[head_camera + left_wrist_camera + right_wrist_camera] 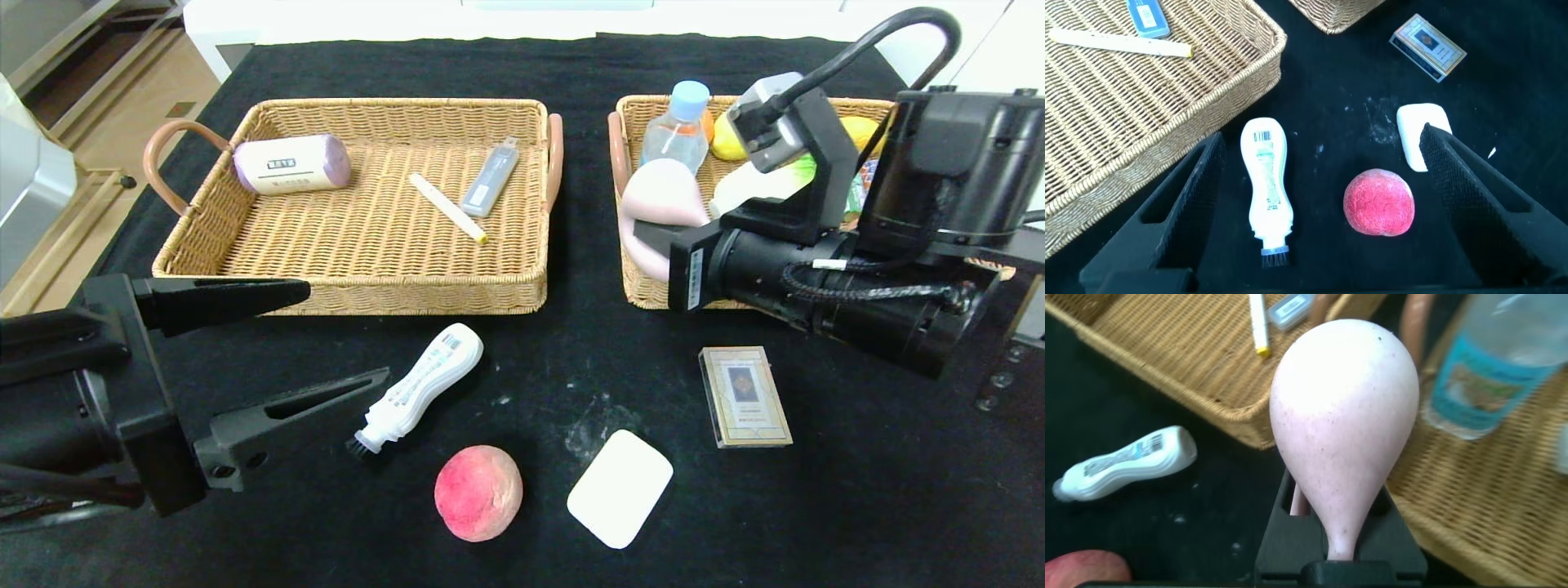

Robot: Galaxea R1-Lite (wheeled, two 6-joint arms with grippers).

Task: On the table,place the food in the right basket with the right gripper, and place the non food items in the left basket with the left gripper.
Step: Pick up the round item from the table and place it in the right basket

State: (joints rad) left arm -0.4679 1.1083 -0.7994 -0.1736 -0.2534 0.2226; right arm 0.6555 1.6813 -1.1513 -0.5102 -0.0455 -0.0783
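My right gripper (647,234) is shut on the pale pink bun (661,200), squeezing its narrow end (1343,433) over the left rim of the right basket (645,296). A water bottle (678,131) stands in that basket. My left gripper (347,331) hangs open above the table (857,506), in front of the left basket (351,298). Between its fingers in the left wrist view lie the white brush-tipped bottle (1267,184) and the red peach (1378,202). The white pad (620,487) and the gold-edged card box (744,396) lie further right on the cloth.
The left basket holds a white and lilac cylinder (292,163), a grey-blue flat case (490,177) and a white stick (447,207). A yellow item (727,143) and other packets sit in the right basket behind the right arm. The table's left edge drops to the floor.
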